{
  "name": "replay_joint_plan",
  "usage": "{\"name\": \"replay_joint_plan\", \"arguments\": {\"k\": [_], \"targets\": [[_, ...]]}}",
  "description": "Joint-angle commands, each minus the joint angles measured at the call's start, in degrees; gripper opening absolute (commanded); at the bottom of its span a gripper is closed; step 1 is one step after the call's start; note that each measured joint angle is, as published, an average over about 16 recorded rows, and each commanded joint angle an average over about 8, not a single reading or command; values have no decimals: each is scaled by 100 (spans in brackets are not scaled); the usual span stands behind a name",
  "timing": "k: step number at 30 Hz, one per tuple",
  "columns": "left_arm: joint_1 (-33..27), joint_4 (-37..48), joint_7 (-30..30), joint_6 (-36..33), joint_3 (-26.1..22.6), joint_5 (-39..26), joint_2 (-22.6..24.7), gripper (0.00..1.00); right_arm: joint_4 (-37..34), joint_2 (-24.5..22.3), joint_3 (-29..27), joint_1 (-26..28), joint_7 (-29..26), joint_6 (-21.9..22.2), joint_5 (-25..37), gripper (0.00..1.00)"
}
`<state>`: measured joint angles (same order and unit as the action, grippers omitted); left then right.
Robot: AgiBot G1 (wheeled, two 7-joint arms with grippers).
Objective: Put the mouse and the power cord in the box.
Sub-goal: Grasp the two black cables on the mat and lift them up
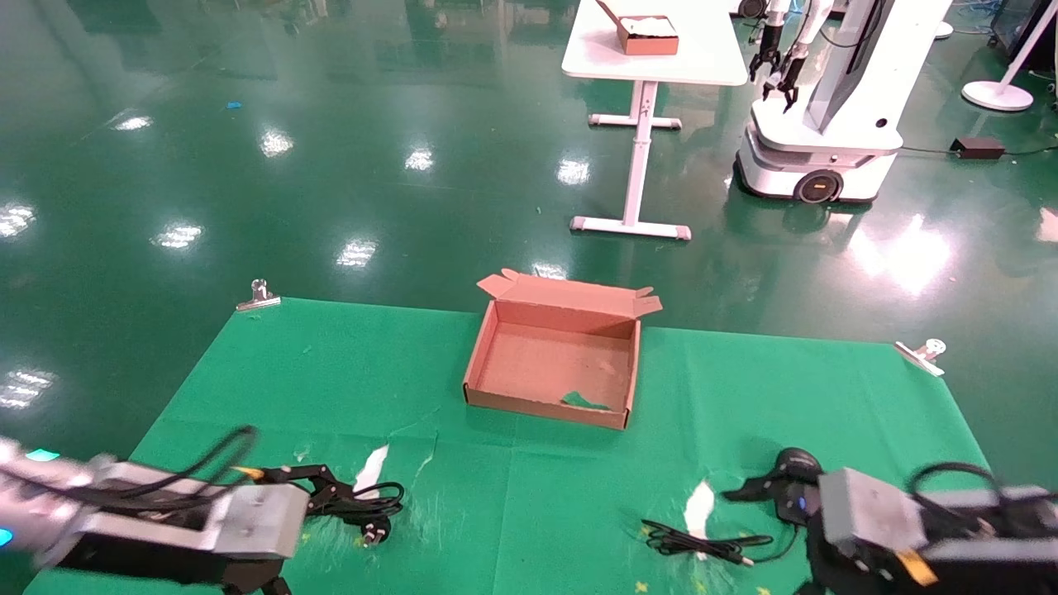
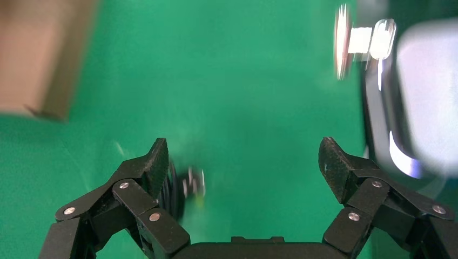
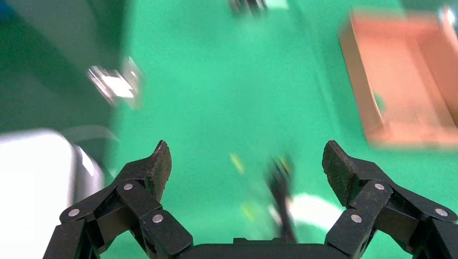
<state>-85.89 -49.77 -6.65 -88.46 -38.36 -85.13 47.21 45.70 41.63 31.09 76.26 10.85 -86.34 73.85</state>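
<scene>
Looking over the green mat first, I have the box sitting open at its far middle edge, flap lid standing up behind it and nothing of the task inside yet. It is plain cardboard with low walls, so I judge it light and easy to shove; anything I lower in should go down gently rather than be dropped against a wall.

Next in size is the power cord, lying near the front left of the mat, just beside my left gripper, whose jaws stand wide apart with nothing between them. I judge the cord floppy but fairly weighty at the plug end, so I would take it across the bundled loop, not at the pronged plug, which would swing.

My right gripper is likewise spread and empty, low at the front right. The mouse sits there, partly hidden by that arm, with its thin cable trailing left across the mat. Its smooth, rounded shell will probably be slippery; I would pinch it across the narrow sides, and expect the cable to drag behind. In the right wrist view a dark smear just ahead of the jaws may be that cable, though I cannot be sure.
</scene>
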Motion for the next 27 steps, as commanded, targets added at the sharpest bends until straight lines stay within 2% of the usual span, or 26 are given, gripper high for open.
{"name": "replay_joint_plan", "arguments": {"k": [1,5,9,15,22,23,24,25,27], "targets": [[-345,404,-329,1,-361,-599,265,100,-430,164,213,272,339,146,531,100],[-670,1448,-878,460,-617,-1147,753,100,-1208,639,560,714,989,436,1284,100],[-859,2267,-1316,1068,-739,-1506,1127,100,-1966,1076,781,1045,1554,718,1729,100],[-993,3135,-1832,1715,-834,-1761,1514,100,-2925,1549,929,1343,2219,1093,2017,100],[-1076,3795,-2313,1988,-884,-1853,1755,100,-3653,1856,964,1524,2755,1343,2088,100],[-1083,3871,-2367,2002,-887,-1857,1773,100,-3727,1884,964,1545,2815,1364,2089,97],[-1088,3939,-2416,2013,-889,-1858,1786,99,-3792,1907,963,1563,2871,1382,2089,90],[-1094,4003,-2463,2022,-889,-1858,1797,92,-3852,1928,962,1579,2923,1400,2088,77],[-1104,4095,-2529,2034,-887,-1854,1811,67,-3938,1957,961,1601,2999,1426,2087,52]]}}
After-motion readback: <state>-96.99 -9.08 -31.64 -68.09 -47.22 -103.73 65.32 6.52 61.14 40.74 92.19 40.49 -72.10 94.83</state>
